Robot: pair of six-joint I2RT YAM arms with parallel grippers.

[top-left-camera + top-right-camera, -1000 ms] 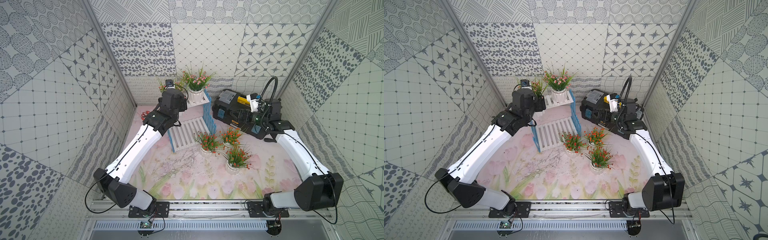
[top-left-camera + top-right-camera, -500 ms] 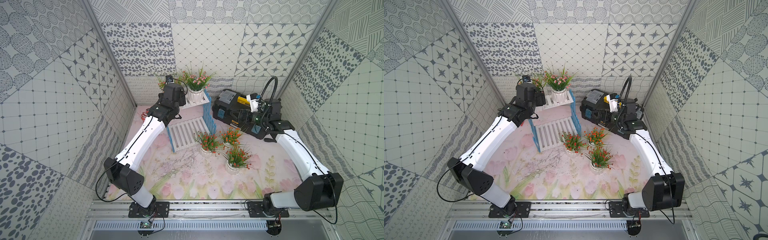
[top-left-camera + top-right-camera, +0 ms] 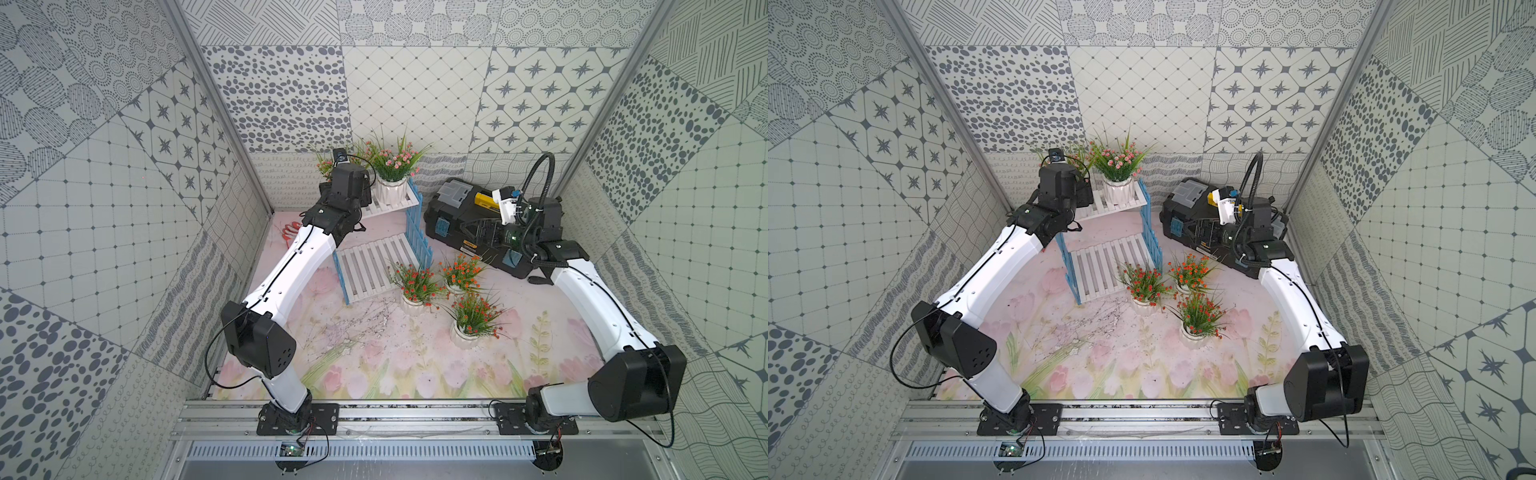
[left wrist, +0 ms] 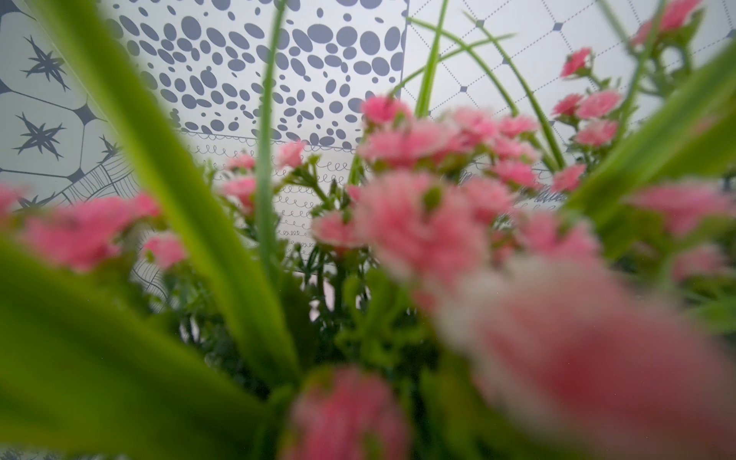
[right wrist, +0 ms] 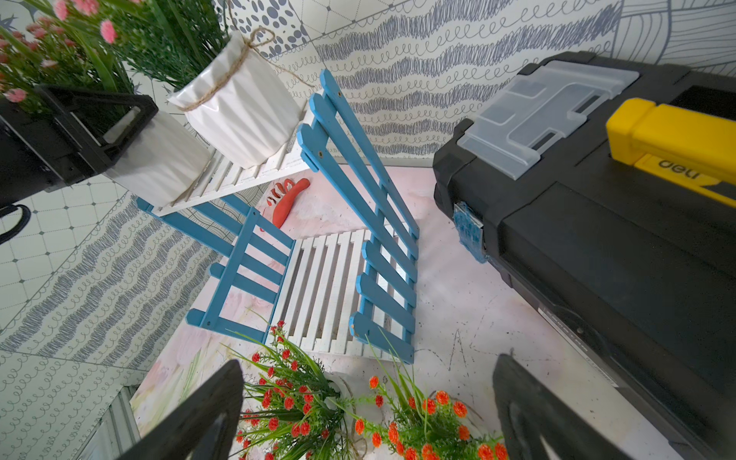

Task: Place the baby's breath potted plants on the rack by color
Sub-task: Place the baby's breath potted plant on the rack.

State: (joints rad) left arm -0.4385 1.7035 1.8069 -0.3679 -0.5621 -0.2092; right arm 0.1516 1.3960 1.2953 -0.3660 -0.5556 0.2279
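biggest thing in there is the black plastic toolbox with the yellow handle (image 5: 597, 259). it's not part of the job, just parked beside the two-tier rack with white slats and blue picket sides (image 3: 376, 266). the three orange-red baby's breath plants in white ribbed pots (image 3: 417, 286) (image 3: 459, 270) (image 3: 473, 316) sit on the floral mat in front of the bare lower shelf. one pink baby's breath plant (image 3: 392, 166) stands on the top shelf. the second pink plant (image 5: 159, 159) is right beside it at the shelf's end, and the left gripper (image 5: 115, 131) is clamped across its pot. can't tell if the base is down on the slats yet. the right gripper (image 5: 370, 370) hangs over the orange ones, jaws spread wide, nothing in them.

the pots look glossy and hard, so probably slippery and chippable. the leaves look floppy, so i'd grab the pot body below the jute twine (image 5: 249, 46).
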